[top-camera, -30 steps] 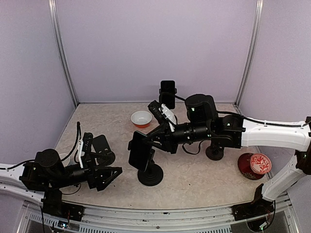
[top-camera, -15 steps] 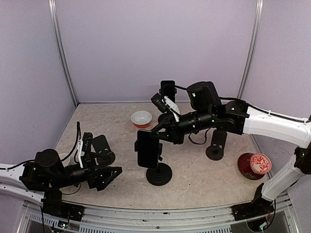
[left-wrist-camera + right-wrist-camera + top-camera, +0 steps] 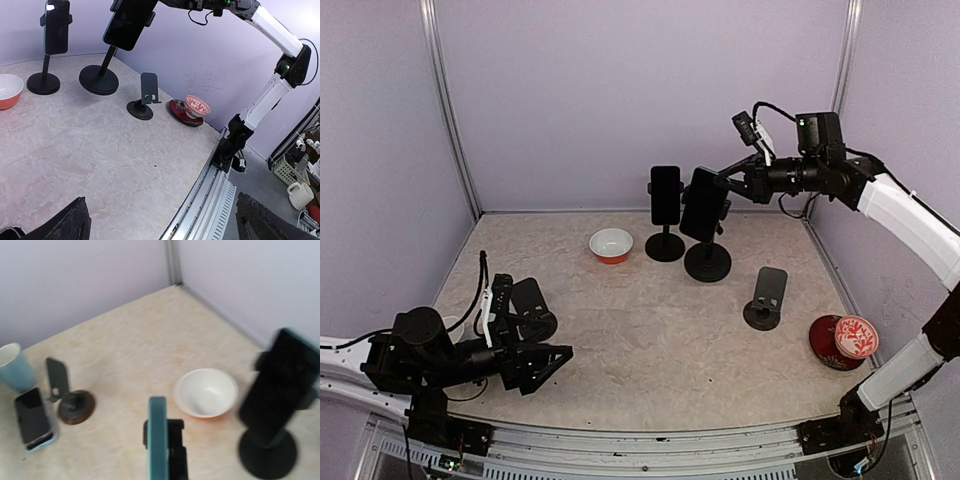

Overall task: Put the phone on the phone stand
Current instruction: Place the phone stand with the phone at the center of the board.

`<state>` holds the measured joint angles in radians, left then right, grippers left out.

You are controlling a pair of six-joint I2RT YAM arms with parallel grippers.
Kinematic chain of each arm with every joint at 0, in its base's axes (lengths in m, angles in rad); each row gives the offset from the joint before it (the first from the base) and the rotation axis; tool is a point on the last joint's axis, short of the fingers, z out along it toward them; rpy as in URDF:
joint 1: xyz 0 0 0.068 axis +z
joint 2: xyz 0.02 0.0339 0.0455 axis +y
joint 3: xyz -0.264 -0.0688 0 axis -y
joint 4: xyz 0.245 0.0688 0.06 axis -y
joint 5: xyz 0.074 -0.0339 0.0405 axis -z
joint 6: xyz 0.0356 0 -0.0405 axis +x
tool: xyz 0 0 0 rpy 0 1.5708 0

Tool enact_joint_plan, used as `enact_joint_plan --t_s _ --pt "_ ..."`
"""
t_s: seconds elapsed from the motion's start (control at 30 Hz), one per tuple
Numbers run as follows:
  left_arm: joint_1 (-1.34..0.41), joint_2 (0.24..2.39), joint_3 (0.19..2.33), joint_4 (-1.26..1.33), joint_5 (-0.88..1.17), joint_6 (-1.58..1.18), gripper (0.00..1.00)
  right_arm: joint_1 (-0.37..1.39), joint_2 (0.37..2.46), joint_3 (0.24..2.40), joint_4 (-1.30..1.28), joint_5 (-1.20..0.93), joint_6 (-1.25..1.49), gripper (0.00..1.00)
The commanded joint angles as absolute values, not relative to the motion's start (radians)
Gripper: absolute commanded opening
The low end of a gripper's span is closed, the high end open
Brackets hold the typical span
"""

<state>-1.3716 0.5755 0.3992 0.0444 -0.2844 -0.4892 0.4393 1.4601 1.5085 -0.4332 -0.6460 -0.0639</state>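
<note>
Black phone (image 3: 703, 203), orange-white bowl (image 3: 611, 244)

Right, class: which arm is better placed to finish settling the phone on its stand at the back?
Right, most likely. Its gripper is at the phone on the tilted stand; the left gripper sits open at the near left corner, far off.

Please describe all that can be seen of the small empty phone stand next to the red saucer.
The small phone stand is dark grey, plastic or metal by its look: a round flat base and a rectangular back plate that leans backwards. It holds no phone. It stands on the table, near the red saucer but apart from it; nothing else touches it.
</note>
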Motion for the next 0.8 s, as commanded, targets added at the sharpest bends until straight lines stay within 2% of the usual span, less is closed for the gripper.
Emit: enact_joint_plan --t_s 0.0,0.37,0.63,0.77 --pt "-1.378 0.524 0.404 0.053 -0.273 -0.476 0.99 0.344 1.447 1.557 -0.268 -0.839 -0.111 0.0" --pt "-1.378 0.481 0.427 -0.006 -0.276 -0.486 0.99 0.097 1.633 1.715 -0.23 -1.068 -0.154 0.0" --pt "-1.378 0.486 0.44 -0.021 -0.27 -0.489 0.99 0.007 1.853 1.911 -0.31 -1.128 -0.21 0.0" --pt "-1.378 0.48 0.439 -0.02 -0.27 -0.49 0.99 -0.03 1.919 1.905 -0.208 -1.172 -0.124 0.0"
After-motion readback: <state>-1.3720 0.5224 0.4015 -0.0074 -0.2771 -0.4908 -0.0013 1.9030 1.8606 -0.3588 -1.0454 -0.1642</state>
